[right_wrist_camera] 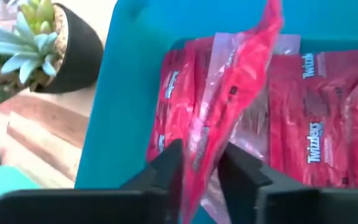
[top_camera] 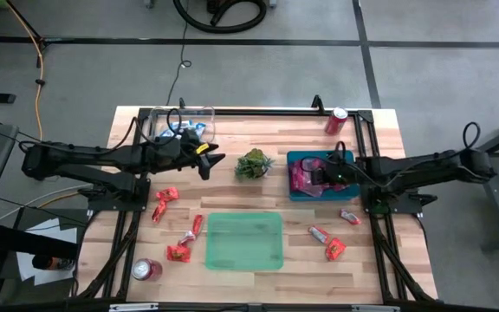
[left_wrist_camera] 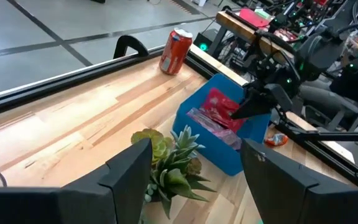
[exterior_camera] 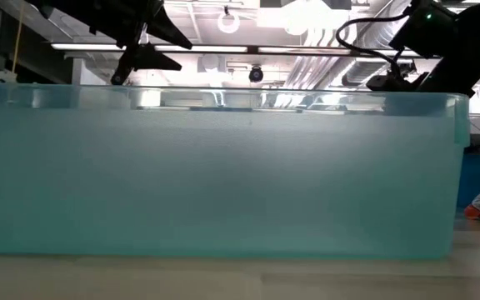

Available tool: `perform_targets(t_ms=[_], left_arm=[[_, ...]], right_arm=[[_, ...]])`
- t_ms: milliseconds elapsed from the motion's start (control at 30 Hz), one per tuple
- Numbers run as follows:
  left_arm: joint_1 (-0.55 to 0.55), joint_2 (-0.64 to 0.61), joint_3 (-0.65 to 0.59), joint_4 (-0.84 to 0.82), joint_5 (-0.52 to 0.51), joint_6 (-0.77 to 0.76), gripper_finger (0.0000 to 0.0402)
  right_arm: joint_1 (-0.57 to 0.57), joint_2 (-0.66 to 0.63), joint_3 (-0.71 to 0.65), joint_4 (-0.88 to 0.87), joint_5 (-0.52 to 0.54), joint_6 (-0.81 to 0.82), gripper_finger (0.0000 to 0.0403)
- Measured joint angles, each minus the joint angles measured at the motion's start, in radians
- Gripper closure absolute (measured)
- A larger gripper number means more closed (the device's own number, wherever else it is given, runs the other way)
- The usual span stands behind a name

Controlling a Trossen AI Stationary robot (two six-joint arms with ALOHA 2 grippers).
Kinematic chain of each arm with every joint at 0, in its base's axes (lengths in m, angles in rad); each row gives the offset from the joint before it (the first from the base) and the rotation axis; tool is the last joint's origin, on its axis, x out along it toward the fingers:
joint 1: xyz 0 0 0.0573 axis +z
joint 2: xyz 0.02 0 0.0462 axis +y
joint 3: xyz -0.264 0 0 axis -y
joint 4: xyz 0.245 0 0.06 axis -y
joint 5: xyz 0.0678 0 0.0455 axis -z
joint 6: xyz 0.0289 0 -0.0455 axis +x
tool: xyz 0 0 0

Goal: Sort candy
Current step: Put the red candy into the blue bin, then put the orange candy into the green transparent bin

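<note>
The right gripper (right_wrist_camera: 199, 167) pinches a pink Twizzlers packet (right_wrist_camera: 229, 93) over the blue bin (top_camera: 294, 160) by the bench's right edge; next, probably release it inside. The left gripper (left_wrist_camera: 194, 165) hangs open, empty, beside the plant (top_camera: 254, 164).

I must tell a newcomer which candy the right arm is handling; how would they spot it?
Find the blue bin right of the small green plant. The right gripper pinches one shiny pink wrapped candy upright above it, while the other pink packs lie flat inside.

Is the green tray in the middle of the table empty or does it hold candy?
Empty. In the high view, the green tray shows only its bare bottom; red candies lie beside it on the table.
</note>
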Motion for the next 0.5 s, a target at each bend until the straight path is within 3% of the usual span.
perform_targets(t_ms=[267,500], left_arm=[[0.0,0.0,0.0,-0.001,0.025,-0.002,0.0169],[0.0,0.0,0.0,-0.001,0.026,-0.008,0.0169]], right_arm=[[-0.018,0.0,0.047,-0.02,-0.103,-0.13,0.0166],[-0.017,-0.029,0.228,-0.12,-0.178,-0.302,0.0121]])
